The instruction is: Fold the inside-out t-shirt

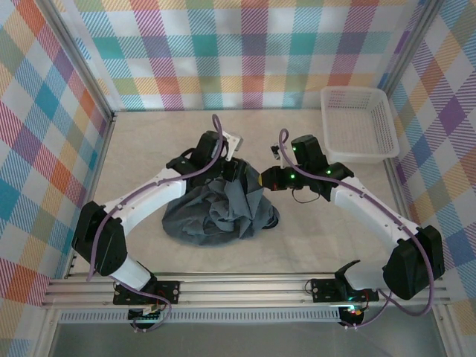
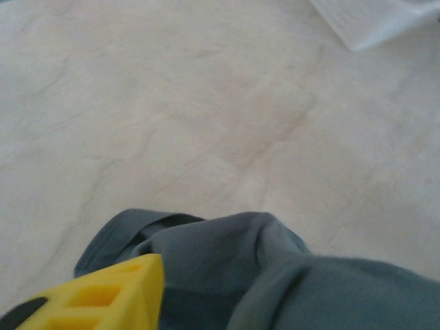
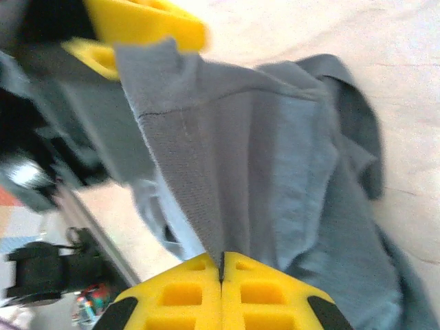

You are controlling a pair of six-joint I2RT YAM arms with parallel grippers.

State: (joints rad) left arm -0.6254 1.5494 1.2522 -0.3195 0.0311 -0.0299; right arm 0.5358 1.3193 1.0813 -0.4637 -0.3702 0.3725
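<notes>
The inside-out t-shirt (image 1: 216, 212) is a dark slate-grey bundle on the middle of the table, with its top pulled up between the two arms. My left gripper (image 1: 236, 172) is at the raised top edge. In the right wrist view its yellow fingers (image 3: 148, 24) stand above and below a corner of the cloth, closing on it. In the left wrist view one yellow finger (image 2: 103, 295) shows, and the t-shirt (image 2: 289, 275) hides the other. My right gripper (image 3: 221, 265) is shut on a vertical fold of the t-shirt (image 3: 275, 158), pads pressed together. In the top view it (image 1: 263, 179) sits just right of the left gripper.
A white mesh basket (image 1: 358, 123) stands at the back right; its corner (image 2: 371, 20) shows in the left wrist view. Checked walls enclose the beige table (image 1: 149, 141) on three sides. The metal rail with the arm bases (image 1: 245, 291) runs along the near edge.
</notes>
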